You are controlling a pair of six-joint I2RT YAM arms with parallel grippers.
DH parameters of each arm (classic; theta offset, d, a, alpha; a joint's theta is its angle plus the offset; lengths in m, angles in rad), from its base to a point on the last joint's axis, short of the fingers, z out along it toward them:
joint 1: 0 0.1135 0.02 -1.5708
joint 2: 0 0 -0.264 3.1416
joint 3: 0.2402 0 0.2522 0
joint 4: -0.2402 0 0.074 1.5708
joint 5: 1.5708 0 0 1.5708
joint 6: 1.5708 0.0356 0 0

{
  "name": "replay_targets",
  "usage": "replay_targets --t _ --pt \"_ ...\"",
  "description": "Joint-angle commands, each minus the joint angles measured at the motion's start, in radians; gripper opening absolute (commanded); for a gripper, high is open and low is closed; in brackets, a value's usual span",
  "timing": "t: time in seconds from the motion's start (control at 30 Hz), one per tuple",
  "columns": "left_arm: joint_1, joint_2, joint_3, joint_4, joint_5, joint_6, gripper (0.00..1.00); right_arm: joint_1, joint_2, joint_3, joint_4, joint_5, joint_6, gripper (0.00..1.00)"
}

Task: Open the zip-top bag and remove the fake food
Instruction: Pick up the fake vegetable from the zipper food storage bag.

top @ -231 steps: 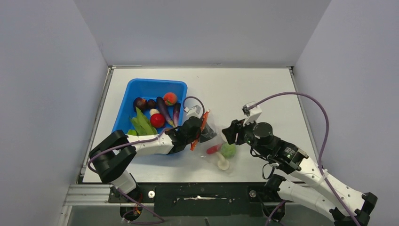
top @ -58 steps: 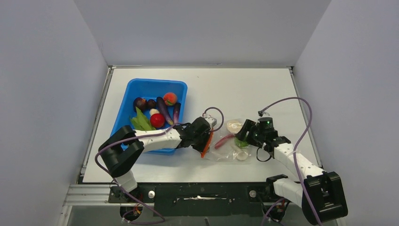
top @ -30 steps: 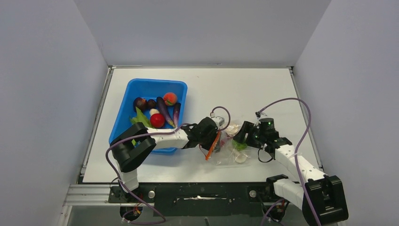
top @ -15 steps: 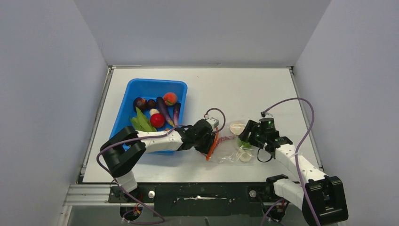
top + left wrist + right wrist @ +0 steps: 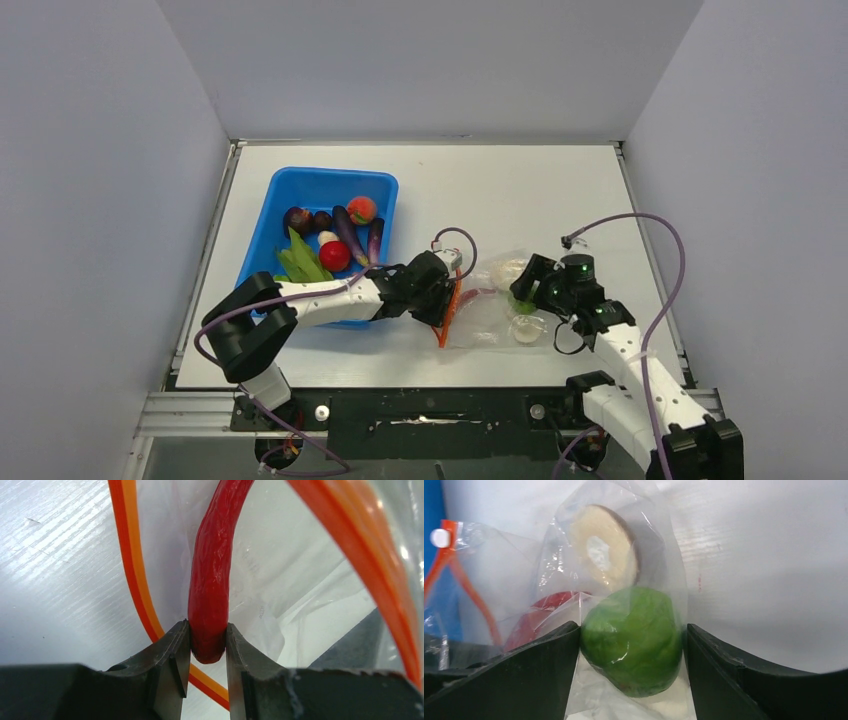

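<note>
Left wrist view: your left end effector (image 5: 209, 645) pinches red chili (image 5: 212, 570) at mouth of zip-top bag (image 5: 490, 320), which lies near front edge of table (image 5: 560, 190). Your right end effector (image 5: 631, 630) straddles green ball (image 5: 634, 640) through plastic. Risk: pull drags bag along if clamp slips.

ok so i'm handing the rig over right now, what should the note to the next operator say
Left hand: shut on the tip of the red pepper, inside the open mouth of the zip-top bag.
Right hand: straddles the green ball through the plastic; can't tell if it's gripping.
Done: bag unzipped.
Left: pepper, green ball and white piece are all in the bag; pull them out.
</note>
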State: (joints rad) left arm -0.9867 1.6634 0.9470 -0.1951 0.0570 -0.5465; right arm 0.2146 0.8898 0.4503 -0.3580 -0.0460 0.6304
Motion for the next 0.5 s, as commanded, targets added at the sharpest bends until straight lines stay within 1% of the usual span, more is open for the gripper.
replay_targets --t 0.0,0.13,0.17,0.27,0.3,0.33,0.47 --pt "-0.003 -0.048 0.039 0.006 -0.004 -0.001 0.09 -0.006 -0.144 0.034 0.050 -0.090 -0.005 0.74" --pt "-0.003 -0.051 0.038 0.013 0.002 -0.006 0.09 0.000 -0.248 0.016 0.123 -0.184 0.012 0.75" --pt "-0.004 -0.053 0.037 0.017 0.004 -0.008 0.09 0.003 -0.262 0.019 0.117 -0.176 0.012 0.75" --pt "-0.004 -0.065 0.031 0.024 0.005 -0.013 0.08 0.003 -0.296 0.036 0.045 -0.054 0.025 0.77" --pt "-0.004 -0.069 0.028 0.026 0.005 -0.015 0.08 0.002 -0.300 0.041 0.032 -0.040 0.023 0.77" --pt "-0.004 -0.074 0.024 0.027 0.002 -0.016 0.08 0.003 -0.302 0.042 0.034 -0.062 0.014 0.76" --pt "-0.003 -0.093 0.005 0.048 -0.003 -0.027 0.08 0.008 -0.286 0.044 0.099 -0.242 0.002 0.70"
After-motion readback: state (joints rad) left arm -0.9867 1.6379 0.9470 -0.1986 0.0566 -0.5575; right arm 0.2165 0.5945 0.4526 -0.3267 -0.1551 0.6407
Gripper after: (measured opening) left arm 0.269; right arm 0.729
